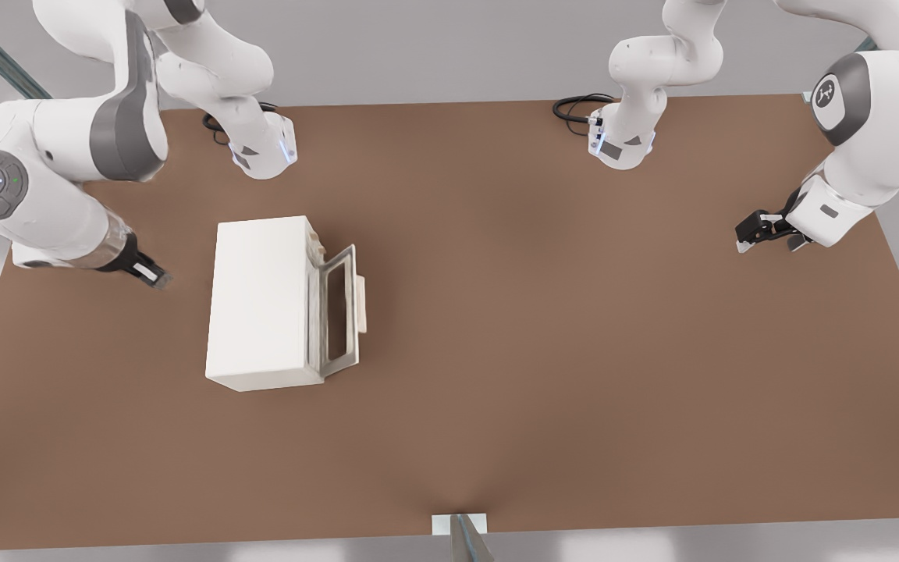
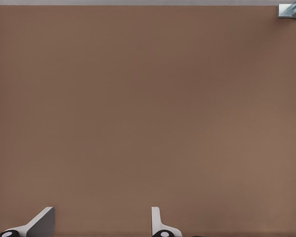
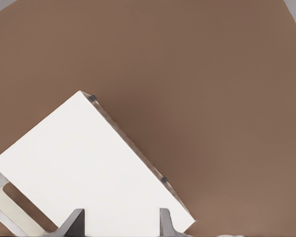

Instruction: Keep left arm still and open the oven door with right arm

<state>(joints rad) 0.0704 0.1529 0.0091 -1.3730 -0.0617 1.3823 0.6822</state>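
Found the oven (image 1: pixel 258 304) standing on the table (image 1: pixel 535 312), in the front view's left half, about midway between the far and near edges. Noted the oven door (image 1: pixel 338 312) on the oven's side toward the front view's right, leaning partly away from the body, with the handle (image 1: pixel 360 304) on its outer face. Placed the right arm's gripper (image 1: pixel 149 273) just beside the oven on the opposite side, toward the front view's left, near the far corner, apart from it, fingers (image 3: pixel 74 222) spread. Placed that arm's base (image 1: pixel 262 152) behind the oven, at the far edge.
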